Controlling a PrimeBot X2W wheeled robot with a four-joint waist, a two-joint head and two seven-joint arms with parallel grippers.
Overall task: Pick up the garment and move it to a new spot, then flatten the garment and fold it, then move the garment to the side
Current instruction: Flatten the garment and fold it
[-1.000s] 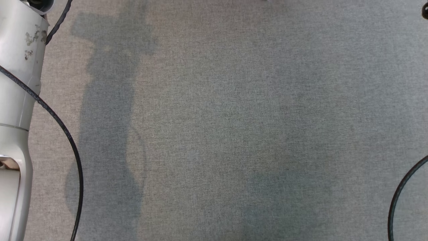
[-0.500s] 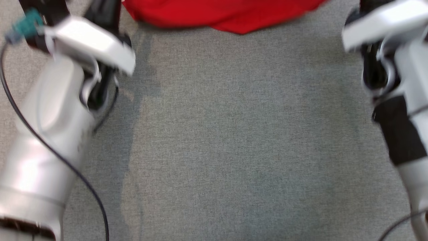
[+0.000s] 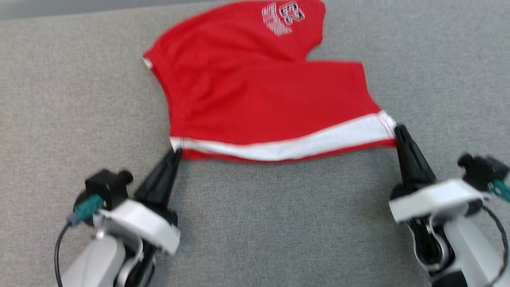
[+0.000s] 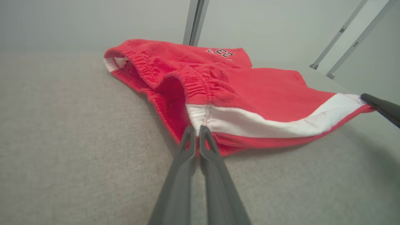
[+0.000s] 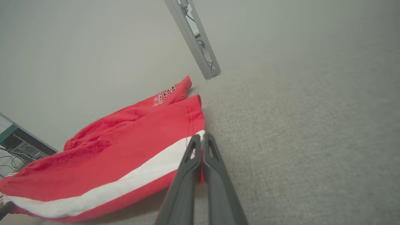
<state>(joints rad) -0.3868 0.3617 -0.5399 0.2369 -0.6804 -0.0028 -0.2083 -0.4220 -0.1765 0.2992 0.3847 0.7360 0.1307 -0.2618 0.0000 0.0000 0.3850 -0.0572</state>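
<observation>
A pair of red shorts [image 3: 259, 95] with a white side stripe and a printed number lies on the grey cloth table [image 3: 279, 223], its near edge held a little above the surface. My left gripper [image 3: 176, 152] is shut on the waistband corner of the shorts [image 4: 237, 93], pinching the white stripe. At the other end my right gripper [image 3: 397, 130] is shut on the leg-hem corner of the shorts [image 5: 125, 153]. The far leg with the number lies beyond the near one. My right fingertip [image 4: 379, 107] pokes in at the edge of the left wrist view.
Grey metal frame legs [image 4: 195, 22] stand beyond the table's far edge, and another leg [image 5: 195, 40] rises past the shorts. Grey cloth stretches open between my two arms [image 3: 131, 235] and toward me. Cabled equipment [image 5: 18, 147] sits off to one side.
The head camera has tilted up, bringing the whole shorts and both grippers into the picture. Both grippers now hold the near edge of the shorts.
</observation>
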